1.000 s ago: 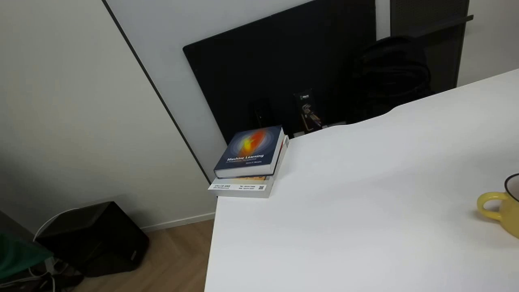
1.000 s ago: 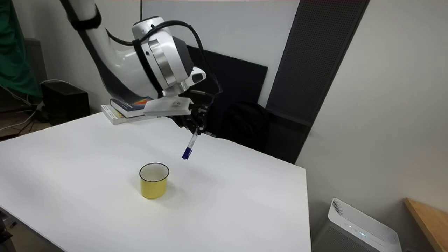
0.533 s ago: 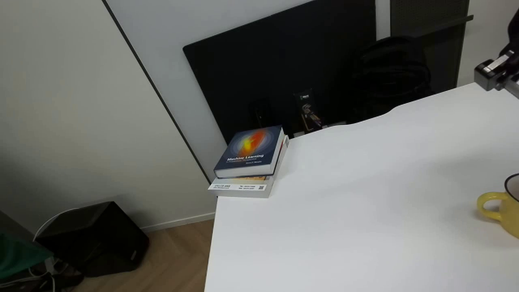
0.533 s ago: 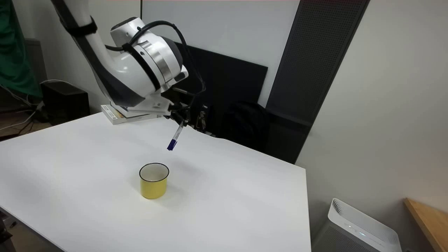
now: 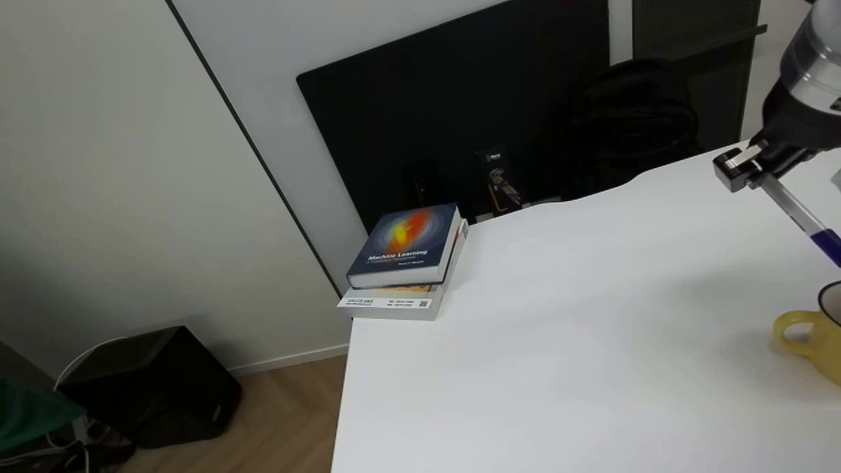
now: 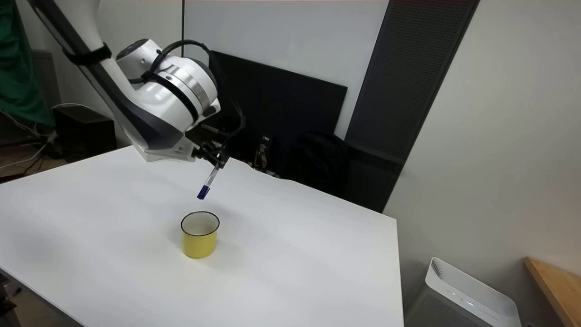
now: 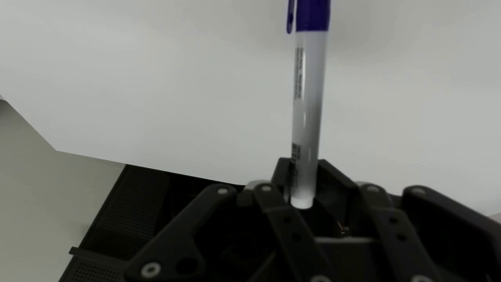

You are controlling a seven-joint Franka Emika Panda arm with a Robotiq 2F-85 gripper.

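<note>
My gripper (image 7: 304, 172) is shut on a white marker with a purple-blue cap (image 7: 309, 90), gripping it near its plain end. The capped end points away from the fingers, and the marker (image 6: 210, 178) hangs tilted, cap downward, above the white table. A yellow mug (image 6: 199, 246) with a dark rim stands upright below the cap, which is apart from it in that exterior view. In another exterior view the mug (image 5: 826, 348) is cut by the right edge, its handle showing, and the marker's cap (image 5: 828, 244) is above it. The wrist view does not show the mug.
Two stacked books (image 5: 404, 253) lie at a corner of the white table (image 5: 558, 368); the arm mostly covers them elsewhere. A black panel (image 5: 453, 112) and a dark backpack (image 5: 637, 118) stand behind the table. A white appliance (image 6: 472, 295) stands beyond the table's end.
The arm has carried the marker leftward in an exterior view, bringing its cap over toward the mug. Gripper and marker have come in from the right edge elsewhere. Mug and books stayed put.
</note>
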